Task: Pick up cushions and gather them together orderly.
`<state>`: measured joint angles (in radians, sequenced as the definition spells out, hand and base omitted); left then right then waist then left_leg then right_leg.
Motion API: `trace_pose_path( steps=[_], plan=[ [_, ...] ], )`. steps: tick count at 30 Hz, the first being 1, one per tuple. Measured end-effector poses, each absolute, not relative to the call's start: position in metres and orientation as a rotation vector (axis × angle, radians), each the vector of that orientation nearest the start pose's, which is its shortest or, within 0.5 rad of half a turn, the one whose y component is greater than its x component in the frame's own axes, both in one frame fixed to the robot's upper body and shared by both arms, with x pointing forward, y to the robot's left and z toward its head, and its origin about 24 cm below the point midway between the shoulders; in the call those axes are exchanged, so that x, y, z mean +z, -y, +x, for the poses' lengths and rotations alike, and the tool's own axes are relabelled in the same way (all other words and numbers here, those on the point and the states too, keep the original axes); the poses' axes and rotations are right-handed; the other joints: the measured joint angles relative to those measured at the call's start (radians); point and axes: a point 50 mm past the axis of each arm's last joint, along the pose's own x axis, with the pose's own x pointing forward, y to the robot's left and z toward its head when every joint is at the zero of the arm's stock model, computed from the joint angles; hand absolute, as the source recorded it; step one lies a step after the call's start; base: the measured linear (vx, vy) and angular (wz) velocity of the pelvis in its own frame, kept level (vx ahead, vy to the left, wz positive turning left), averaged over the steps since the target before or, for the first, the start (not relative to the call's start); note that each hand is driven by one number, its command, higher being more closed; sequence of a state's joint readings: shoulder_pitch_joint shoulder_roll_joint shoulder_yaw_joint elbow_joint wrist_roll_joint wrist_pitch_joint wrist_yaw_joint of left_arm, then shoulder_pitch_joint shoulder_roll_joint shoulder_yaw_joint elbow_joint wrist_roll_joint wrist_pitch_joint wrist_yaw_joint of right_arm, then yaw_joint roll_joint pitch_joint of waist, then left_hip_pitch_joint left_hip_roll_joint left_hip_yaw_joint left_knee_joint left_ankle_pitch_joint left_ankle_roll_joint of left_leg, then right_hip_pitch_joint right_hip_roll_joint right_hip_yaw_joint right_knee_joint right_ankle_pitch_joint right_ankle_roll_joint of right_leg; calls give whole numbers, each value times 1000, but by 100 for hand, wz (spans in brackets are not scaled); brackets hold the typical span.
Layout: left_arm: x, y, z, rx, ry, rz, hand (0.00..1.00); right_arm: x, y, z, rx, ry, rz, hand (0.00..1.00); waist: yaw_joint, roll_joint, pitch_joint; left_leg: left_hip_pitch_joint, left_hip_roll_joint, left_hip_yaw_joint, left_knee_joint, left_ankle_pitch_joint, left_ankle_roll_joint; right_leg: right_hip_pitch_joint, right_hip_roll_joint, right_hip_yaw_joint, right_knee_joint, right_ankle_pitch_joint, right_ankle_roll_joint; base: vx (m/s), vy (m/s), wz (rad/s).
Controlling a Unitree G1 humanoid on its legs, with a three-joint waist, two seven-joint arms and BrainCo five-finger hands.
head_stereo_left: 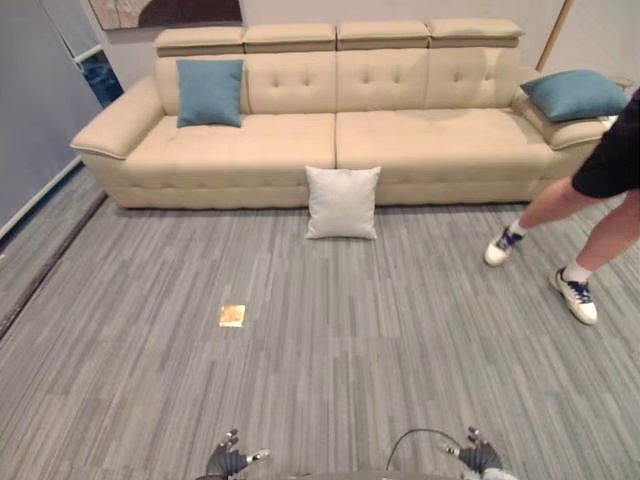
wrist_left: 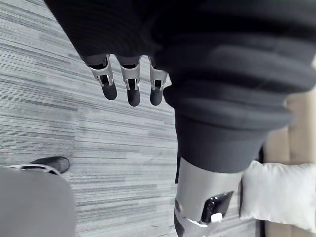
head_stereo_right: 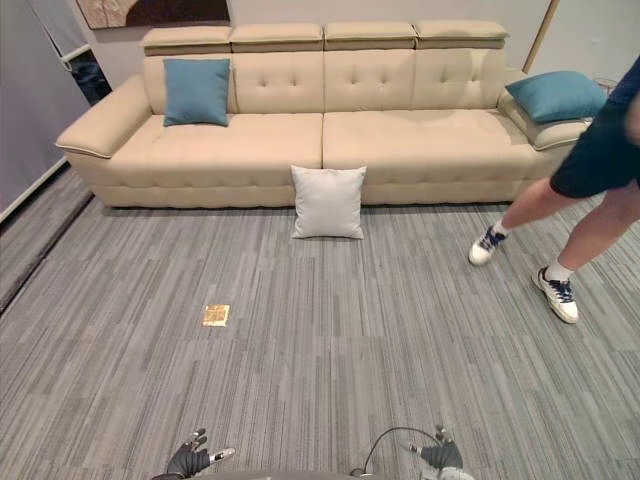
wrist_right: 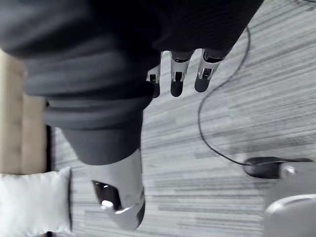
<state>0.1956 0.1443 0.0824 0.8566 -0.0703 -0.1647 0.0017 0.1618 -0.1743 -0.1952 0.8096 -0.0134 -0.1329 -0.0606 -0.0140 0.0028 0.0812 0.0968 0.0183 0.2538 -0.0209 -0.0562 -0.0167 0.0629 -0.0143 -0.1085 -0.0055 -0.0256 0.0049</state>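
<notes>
Both empty, fingers straight and loose: left robot hand (head_stereo_left: 232, 460), right robot hand (head_stereo_left: 478, 458). Far ahead between them, white square fabric cushion (head_stereo_left: 342, 202) leaning on beige sofa (head_stereo_left: 420, 140).

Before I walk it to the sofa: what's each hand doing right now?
Left hand: open, holding nothing.
Right hand: open, holding nothing.

The left hand (wrist_left: 207, 69) wears a black ribbed cover over its back and wrist. Past the cover, short silver fingers (wrist_left: 132, 85) end in rounded dark tips. The thumb (wrist_left: 200, 195) is a silver shell with a glossy dark inset. The right hand (wrist_right: 118, 59) is built alike.
</notes>
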Motion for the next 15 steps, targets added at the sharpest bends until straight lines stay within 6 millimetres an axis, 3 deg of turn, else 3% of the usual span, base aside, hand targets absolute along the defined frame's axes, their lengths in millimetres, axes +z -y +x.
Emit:
trace_pose_path(
  steps=[3,7,15],
  plan=[
    [-131,-229,110,212,-812,69,0,-118,257,125,-306,-769,-191,0,0,-6,10,8,0,9,-3,-2,-4,7,0,0,-3,-4,6,98,-5,-6],
    [-124,-229,119,206,-760,74,0,-112,256,132,-271,-733,-218,0,-1,7,17,16,0,22,0,-15,-23,12,-4,0,-3,-13,20,72,-2,-8],
    [-121,-228,124,203,-733,73,0,-109,251,142,-230,-708,-241,0,-2,11,20,-15,8,26,49,-48,-31,-8,-5,-1,15,-27,40,4,-4,-1]
  ],
)
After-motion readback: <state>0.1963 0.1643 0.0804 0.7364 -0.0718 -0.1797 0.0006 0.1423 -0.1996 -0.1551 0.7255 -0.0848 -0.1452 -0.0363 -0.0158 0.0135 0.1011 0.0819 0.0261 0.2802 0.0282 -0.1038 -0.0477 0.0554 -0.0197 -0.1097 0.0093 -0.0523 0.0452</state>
